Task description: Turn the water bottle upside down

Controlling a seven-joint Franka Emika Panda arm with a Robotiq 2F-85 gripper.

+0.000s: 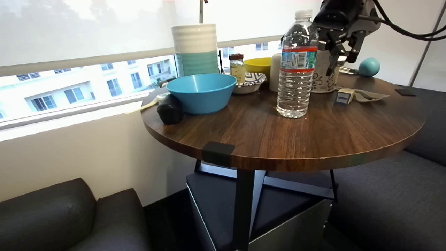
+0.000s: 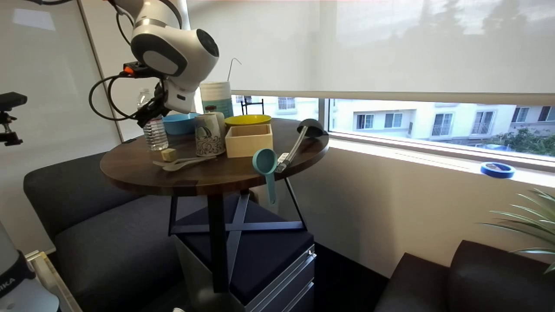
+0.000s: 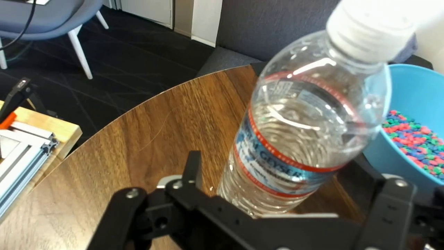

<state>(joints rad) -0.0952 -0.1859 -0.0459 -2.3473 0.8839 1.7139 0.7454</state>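
Observation:
The water bottle [image 1: 297, 66] stands upright on the round wooden table [image 1: 264, 136], white cap at the top and a red-edged label around its middle. Clear liquid shows inside it. My gripper [image 1: 340, 65] is behind the bottle in this exterior view, tilted down. In an exterior view, the gripper [image 2: 146, 116] partly hides the bottle [image 2: 155, 134]. Seen from the wrist, the jaws are spread wide on either side of the bottle [image 3: 277, 163]. A gap with bare wood shows between the left finger [image 3: 193, 170] and the bottle; contact on the right side cannot be made out.
A blue bowl [image 3: 416, 104] of coloured bits stands close to the bottle. Around it are a patterned cup [image 2: 209, 135], a wooden box [image 2: 249, 141], a yellow bowl [image 2: 247, 120], a small block [image 1: 345, 95], white plastic cutlery [image 2: 182, 163] and a teal scoop [image 2: 265, 162] overhanging the edge.

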